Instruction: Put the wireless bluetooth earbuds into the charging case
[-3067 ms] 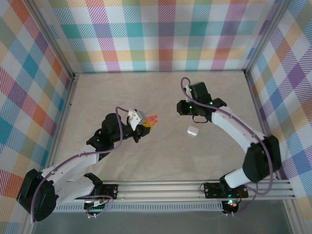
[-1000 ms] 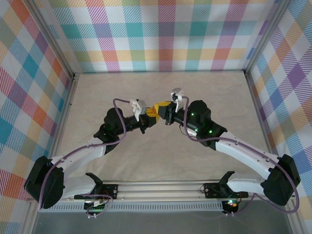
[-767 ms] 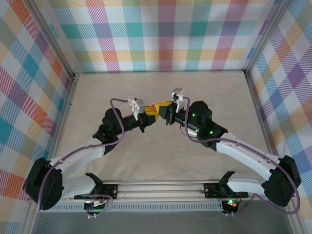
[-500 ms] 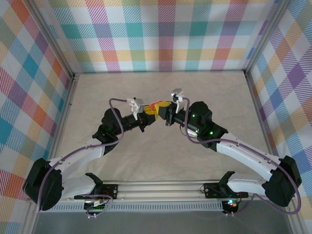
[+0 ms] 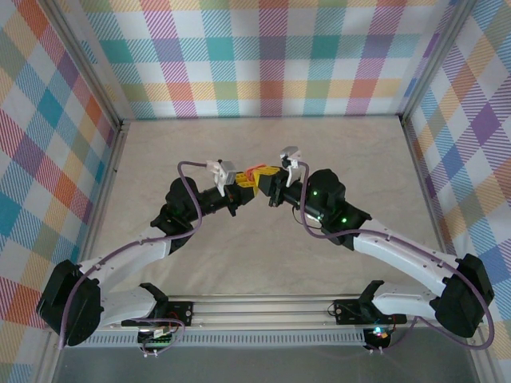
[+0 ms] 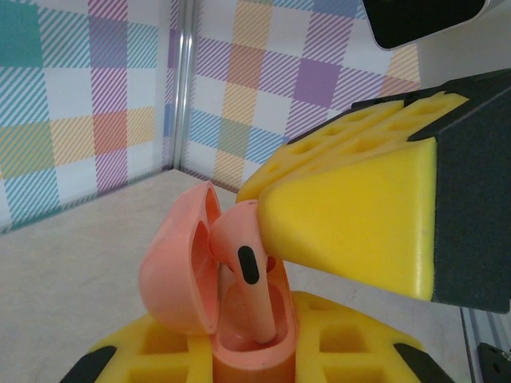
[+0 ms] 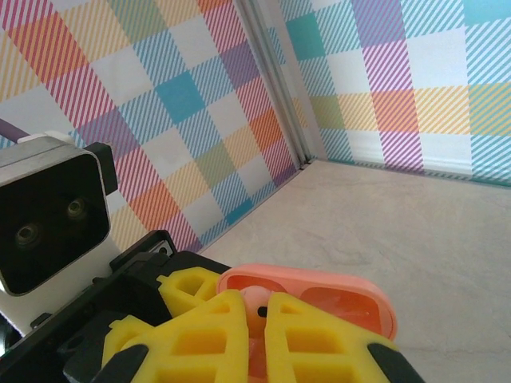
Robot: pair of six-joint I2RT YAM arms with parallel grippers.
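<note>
My left gripper is shut on the base of the salmon-pink charging case, which it holds in the air over the middle of the table with its lid swung open. My right gripper meets it tip to tip and is shut on one pink earbud. The earbud's stem points down into the case's cavity, its head still above the rim. In the right wrist view the earbud shows between my yellow fingers, in front of the open lid.
The beige table is walled on three sides by plaid panels. A metal rail with both arm bases runs along the near edge. The left wrist's camera housing sits close beside my right fingers.
Both grippers, now tip to tip, have risen higher over the table. The left grip is unchanged; the right has closed slightly further.
</note>
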